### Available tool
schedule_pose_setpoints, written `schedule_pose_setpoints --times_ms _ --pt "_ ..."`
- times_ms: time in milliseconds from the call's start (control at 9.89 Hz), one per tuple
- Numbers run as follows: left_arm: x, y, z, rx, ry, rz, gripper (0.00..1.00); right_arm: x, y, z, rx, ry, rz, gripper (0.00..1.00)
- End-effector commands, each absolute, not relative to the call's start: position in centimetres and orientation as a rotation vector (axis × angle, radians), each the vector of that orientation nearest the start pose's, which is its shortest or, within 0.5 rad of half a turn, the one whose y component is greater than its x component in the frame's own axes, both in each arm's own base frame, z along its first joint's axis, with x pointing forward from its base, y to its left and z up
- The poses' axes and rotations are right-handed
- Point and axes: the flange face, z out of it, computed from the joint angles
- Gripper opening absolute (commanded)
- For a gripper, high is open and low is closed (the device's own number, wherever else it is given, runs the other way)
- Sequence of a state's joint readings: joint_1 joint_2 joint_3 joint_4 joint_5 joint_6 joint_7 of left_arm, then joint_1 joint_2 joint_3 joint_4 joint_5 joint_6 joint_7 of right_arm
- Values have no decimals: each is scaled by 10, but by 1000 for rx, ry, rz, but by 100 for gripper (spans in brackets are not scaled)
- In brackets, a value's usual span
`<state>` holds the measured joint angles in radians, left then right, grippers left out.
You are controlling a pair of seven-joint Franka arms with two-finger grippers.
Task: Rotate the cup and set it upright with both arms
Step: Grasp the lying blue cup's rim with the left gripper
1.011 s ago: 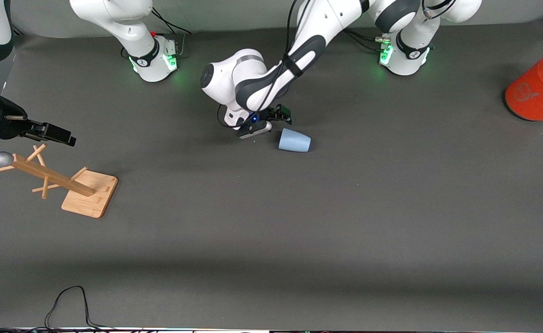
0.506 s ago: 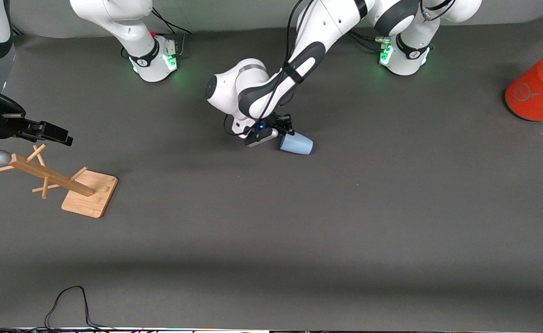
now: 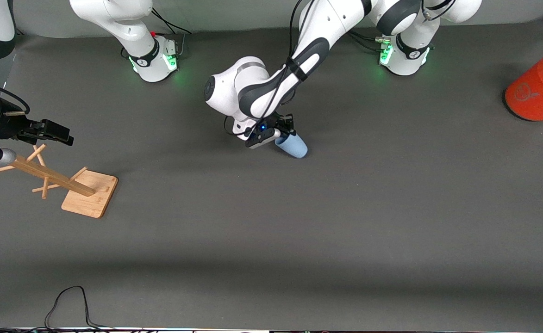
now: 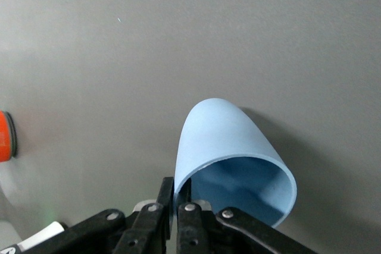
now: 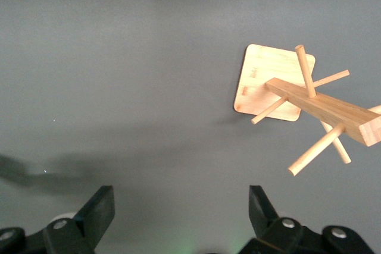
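Observation:
The pale-blue cup [image 3: 293, 146] lies on its side on the dark mat near the middle of the table, its open mouth turned toward my left gripper [image 3: 281, 134]. That gripper is shut on the cup's rim. In the left wrist view one finger [image 4: 166, 191] presses the outside of the cup [image 4: 221, 138] and the other sits just inside the mouth. My right gripper [image 3: 57, 132] hangs open over the wooden rack [image 3: 49, 175] at the right arm's end of the table. Nothing is between its fingers [image 5: 100, 207].
A wooden peg rack on a square bamboo base [image 3: 90, 193] stands below the right gripper, with the rack's base [image 5: 265, 84] and pegs also in the right wrist view. A large orange cylinder [image 3: 537, 90] with a grey top lies at the left arm's end. A black cable [image 3: 67, 303] runs along the near edge.
My left gripper has moved across to the cup's mouth and shut on the rim. The cup's closed end has swung toward the front camera. The right arm has barely moved.

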<state>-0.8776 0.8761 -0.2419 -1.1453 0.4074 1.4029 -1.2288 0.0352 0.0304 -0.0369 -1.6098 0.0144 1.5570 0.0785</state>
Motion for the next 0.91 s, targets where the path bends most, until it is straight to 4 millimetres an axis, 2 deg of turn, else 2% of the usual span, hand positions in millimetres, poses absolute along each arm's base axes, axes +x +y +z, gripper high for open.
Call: schedule_pose_setpoints --times_ms 0,101,202,404,607,809 --pt "439 -551 299 -2700 -143 254 0 563 -2 591 -3146 75 91 100" --pt "466 -536 315 -2808 -188 336 0 563 -3 591 -3145 72 91 100" --pt "489 -515 319 -2890 -191 486 0 563 -4 591 -3145 75 91 100" --pt "513 -478 312 -2988 -240 630 0 563 -3 591 -3147 72 94 100" --pt "518 -454 296 -3076 -285 688 0 563 -4 591 -3147 75 94 100" --pt "507 -454 283 -3135 -303 659 0 563 -3 593 -3147 72 89 100"
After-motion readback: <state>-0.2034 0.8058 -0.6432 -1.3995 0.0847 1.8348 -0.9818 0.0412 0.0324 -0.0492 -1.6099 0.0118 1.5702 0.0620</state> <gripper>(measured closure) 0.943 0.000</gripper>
